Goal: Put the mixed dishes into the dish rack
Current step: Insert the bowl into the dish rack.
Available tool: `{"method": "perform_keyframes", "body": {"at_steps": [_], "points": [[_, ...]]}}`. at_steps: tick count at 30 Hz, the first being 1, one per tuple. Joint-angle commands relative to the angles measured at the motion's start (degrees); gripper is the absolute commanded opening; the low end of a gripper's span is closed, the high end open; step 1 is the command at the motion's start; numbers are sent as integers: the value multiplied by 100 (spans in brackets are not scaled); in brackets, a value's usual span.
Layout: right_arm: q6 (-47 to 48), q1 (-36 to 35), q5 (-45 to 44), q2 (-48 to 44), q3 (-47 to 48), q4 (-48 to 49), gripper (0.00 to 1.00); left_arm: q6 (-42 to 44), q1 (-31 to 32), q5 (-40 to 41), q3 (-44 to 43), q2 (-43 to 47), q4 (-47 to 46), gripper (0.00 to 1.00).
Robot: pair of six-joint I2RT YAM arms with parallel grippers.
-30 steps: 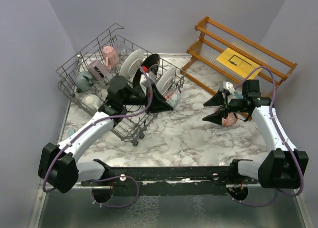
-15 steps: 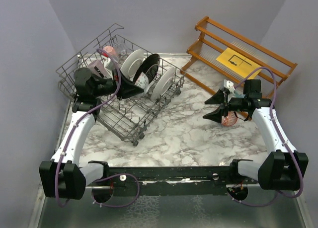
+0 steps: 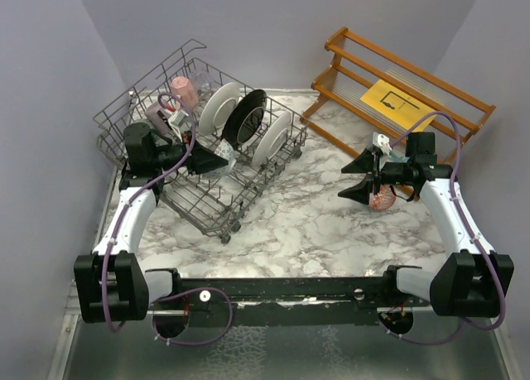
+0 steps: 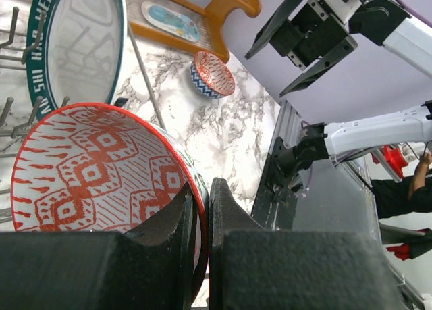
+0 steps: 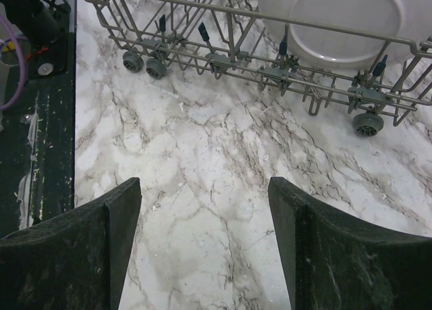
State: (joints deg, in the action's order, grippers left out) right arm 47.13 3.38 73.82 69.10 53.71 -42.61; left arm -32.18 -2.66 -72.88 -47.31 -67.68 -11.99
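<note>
Top external: dish rack point(image 3: 207, 208) holds plates point(image 3: 217, 105), mugs point(image 3: 184, 91); left tool point(image 4: 202, 190) pinches red bowl point(image 4: 101, 168), right tool point(image 5: 202, 185) wide.

red patterned bowl point(image 4: 101, 182) lower edge behind left pincer point(image 4: 202, 194), white plate point(image 5: 331, 19) cut off at top

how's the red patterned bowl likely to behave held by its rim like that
The red patterned bowl looks glazed and rigid, so probably slippery and chippable against the dish rack wires. Pinched on one wall by the left pincer, it may pivot under its own weight.
</note>
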Motion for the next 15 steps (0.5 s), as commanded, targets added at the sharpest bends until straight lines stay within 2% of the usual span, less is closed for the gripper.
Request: {"method": "perform_keyframes", "body": {"at_steps": [1, 15], "points": [[-31, 23, -70, -59, -48, 126, 75, 267, -94, -203, -107, -271, -43, 0], [-17, 23, -78, 2, -60, 122, 75, 1217, -157, -175, -404, -912, 854, 0]]}}
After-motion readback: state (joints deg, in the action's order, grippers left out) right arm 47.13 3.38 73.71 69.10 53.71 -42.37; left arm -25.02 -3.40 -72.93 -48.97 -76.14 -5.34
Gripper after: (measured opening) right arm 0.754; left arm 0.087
